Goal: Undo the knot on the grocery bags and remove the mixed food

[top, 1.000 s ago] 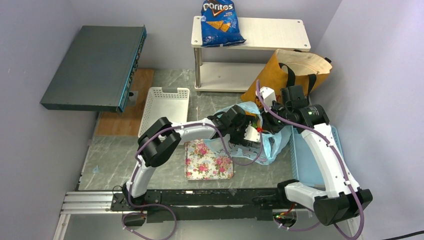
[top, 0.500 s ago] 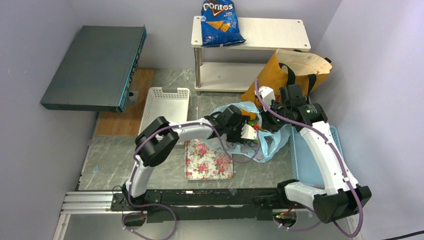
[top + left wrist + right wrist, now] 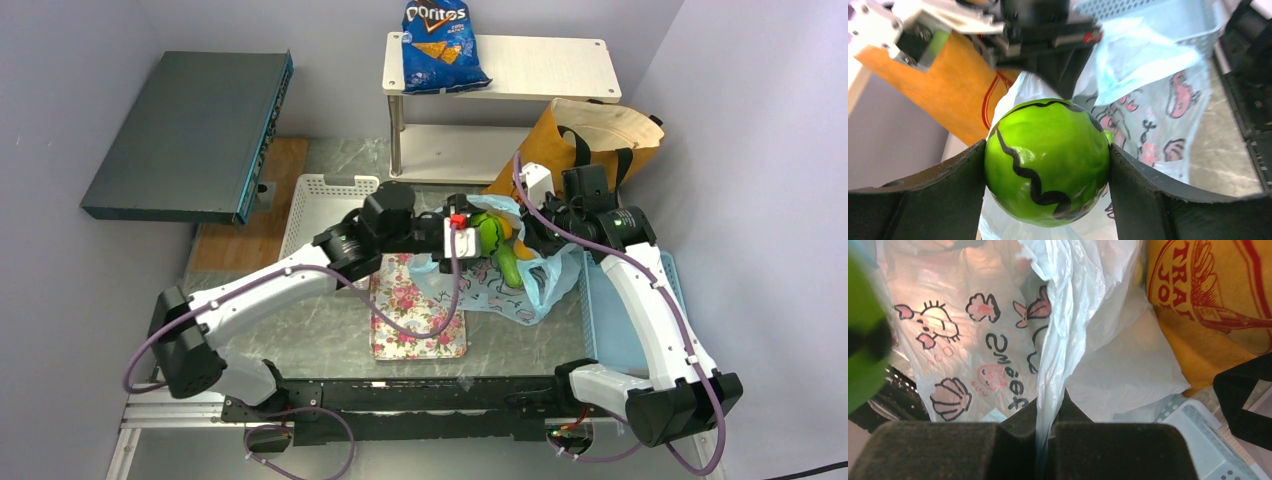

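The left gripper (image 3: 1047,150) is clamped on the green fruit (image 3: 1045,175), one pad on each side, at the mouth of the blue bag (image 3: 1148,110). The right gripper (image 3: 1045,432) is pressed together on a fold of the bag's film, just beside the orange tote (image 3: 1208,315).

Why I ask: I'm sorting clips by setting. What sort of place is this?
Probably a robotics lab test cell: the left arm and right arm are mounted on a metal rail at the edge of the table, bare walls box it in, and a Doritos bag lies on a small white shelf.
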Tool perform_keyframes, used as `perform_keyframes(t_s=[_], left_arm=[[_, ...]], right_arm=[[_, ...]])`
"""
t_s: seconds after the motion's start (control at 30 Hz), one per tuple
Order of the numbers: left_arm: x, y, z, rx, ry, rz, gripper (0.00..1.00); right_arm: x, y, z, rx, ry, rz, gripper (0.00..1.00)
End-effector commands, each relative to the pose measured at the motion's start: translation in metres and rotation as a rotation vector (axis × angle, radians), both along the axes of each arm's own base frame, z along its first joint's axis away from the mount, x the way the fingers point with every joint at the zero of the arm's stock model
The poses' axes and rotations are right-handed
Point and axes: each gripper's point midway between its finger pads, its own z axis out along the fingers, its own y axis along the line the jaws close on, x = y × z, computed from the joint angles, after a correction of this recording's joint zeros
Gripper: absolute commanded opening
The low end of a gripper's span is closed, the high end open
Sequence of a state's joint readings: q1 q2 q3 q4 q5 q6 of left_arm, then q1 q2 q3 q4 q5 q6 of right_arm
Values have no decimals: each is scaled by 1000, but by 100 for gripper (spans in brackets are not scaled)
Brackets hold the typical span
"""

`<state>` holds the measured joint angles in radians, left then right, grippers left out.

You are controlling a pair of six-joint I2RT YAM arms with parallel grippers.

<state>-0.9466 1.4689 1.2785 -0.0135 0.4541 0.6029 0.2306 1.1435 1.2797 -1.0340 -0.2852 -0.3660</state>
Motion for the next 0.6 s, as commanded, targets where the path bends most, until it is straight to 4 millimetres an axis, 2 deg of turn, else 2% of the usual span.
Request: perform_keyframes(t_s=[0.0, 0.07, 0.13, 0.23, 0.3, 0.4, 0.5, 0.57], left_arm=[[-52, 3, 32, -88, 28, -180, 27], [-70, 0, 35, -71, 5, -226, 28], [-78, -2, 34, -58, -5, -240, 27], [-69, 1, 31, -62, 53, -180, 26], [-55, 13, 31, -75, 143, -115, 26], [-25, 45, 41, -122, 247, 25, 27], [5, 95, 53, -161, 297, 206, 29], [25, 132, 48, -159, 307, 346, 30]], right_arm=[[20, 6, 17, 58, -101, -33, 0], [22, 9, 18, 71, -99, -25, 0], [23, 9, 16, 68, -92, -22, 0], [19, 7, 17, 50, -100, -5, 0], [15, 5, 18, 41, -112, 4, 0], [5, 3, 20, 32, -113, 19, 0], [-5, -3, 20, 5, -118, 33, 0], [-12, -7, 13, -20, -111, 46, 0]])
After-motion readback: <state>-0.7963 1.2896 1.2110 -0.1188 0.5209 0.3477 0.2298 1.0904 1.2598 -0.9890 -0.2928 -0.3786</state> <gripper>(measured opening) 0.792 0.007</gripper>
